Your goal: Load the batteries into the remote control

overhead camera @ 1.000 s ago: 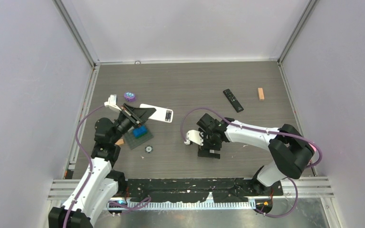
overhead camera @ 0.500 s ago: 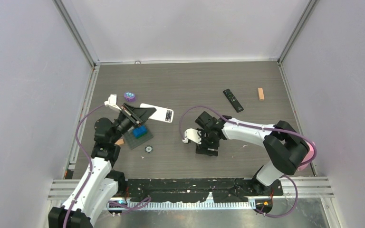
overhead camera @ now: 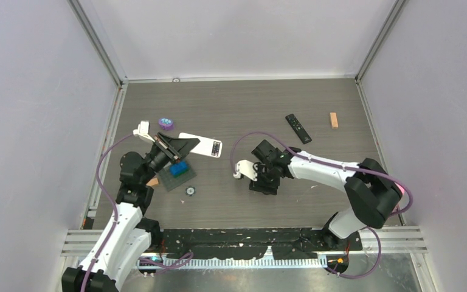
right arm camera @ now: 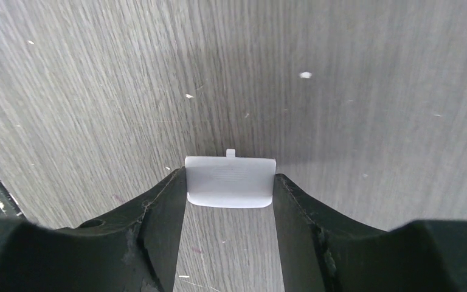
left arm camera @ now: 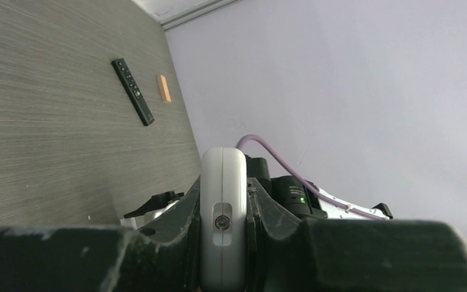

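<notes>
My left gripper [overhead camera: 171, 146] is shut on a white remote control [overhead camera: 202, 146], holding it flat above the table's left side; in the left wrist view the remote [left arm camera: 222, 201] is pinched between both fingers [left arm camera: 179, 225]. A dark opening shows at the remote's far end. My right gripper [overhead camera: 264, 183] points down at mid-table. In the right wrist view its fingertips [right arm camera: 171, 188] press both side edges of a small white battery cover [right arm camera: 230, 181] held just above the wood. The batteries show as dark shapes in the opening.
A black remote [overhead camera: 298, 128] and a small wooden block [overhead camera: 334, 120] lie at the back right. A purple piece [overhead camera: 166, 124], a blue block [overhead camera: 180, 168] on a grey plate [overhead camera: 171, 181] and a small round disc [overhead camera: 190, 191] sit near the left arm.
The right gripper has shifted a little left and toward the back, and its jaws have narrowed from wide open onto the white cover. The left arm has not moved.
</notes>
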Motion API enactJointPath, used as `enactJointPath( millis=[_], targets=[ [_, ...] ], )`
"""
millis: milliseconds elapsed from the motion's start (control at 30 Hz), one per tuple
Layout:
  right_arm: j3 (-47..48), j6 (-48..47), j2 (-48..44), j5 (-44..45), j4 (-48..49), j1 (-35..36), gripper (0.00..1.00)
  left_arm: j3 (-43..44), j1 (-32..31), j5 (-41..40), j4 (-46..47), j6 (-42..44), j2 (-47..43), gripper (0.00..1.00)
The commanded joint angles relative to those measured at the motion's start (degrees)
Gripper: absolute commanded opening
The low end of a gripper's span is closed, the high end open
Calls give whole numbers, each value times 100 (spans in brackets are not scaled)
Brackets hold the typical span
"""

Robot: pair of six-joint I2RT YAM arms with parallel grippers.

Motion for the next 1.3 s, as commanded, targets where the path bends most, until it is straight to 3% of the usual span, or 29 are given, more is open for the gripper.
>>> enactJointPath(
  millis=[0,200,367,500,600,933,1267],
  targets=[
    [6,124,-777,-241,350,-25,43,93,30,126,176,9,-162,0],
    [17,516,-2012,-735,438,-21,43,-118,-73,188,0,54,-212,0],
    [137,1539,-2772,-874,562,-18,42,-212,-633,-59,-53,196,-62,0],
    [146,2181,-3290,-709,637,207,37,-212,-1173,-356,-124,361,127,0],
    [105,2448,-3631,-113,767,627,35,-198,-1526,-508,-87,427,308,0],
    [634,3363,-3091,1930,792,2049,30,-407,-2304,-1136,135,678,387,0],
    [968,3440,-2410,2156,957,2348,30,-585,-2403,-1282,174,755,129,0]
  ],
)
